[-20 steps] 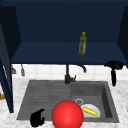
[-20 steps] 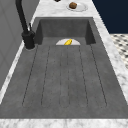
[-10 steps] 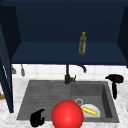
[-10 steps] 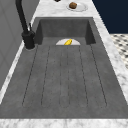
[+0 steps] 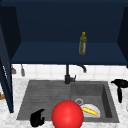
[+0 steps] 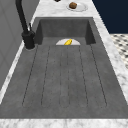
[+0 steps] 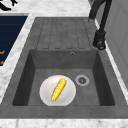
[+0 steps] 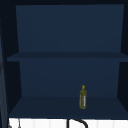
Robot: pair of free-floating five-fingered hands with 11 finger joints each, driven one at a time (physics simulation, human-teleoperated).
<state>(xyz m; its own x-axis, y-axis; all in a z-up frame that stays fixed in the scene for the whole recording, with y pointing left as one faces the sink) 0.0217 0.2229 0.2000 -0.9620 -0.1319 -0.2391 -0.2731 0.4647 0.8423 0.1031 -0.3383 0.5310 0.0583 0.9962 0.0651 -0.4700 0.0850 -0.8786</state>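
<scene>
The left hand [image 5: 37, 118] hovers low over the drainboard's front edge, fingers curled on nothing, unmoved from half a second ago. Just right of it sits a red ball [image 5: 67, 115]. Farther right, in the sink basin [image 7: 100, 82], a corn cob [image 7: 59, 89] lies flat on a white plate [image 7: 46, 96], its long axis slanting toward the drain [image 7: 82, 80]. The right hand [image 5: 120, 86] hangs over the right-hand counter [image 5: 123, 110], fingers drooping loosely and holding nothing; it has dropped lower.

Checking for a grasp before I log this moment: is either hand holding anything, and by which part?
Nothing is held. The left hand is curled at the sink's front edge; the right hand hangs over the counter.
</scene>
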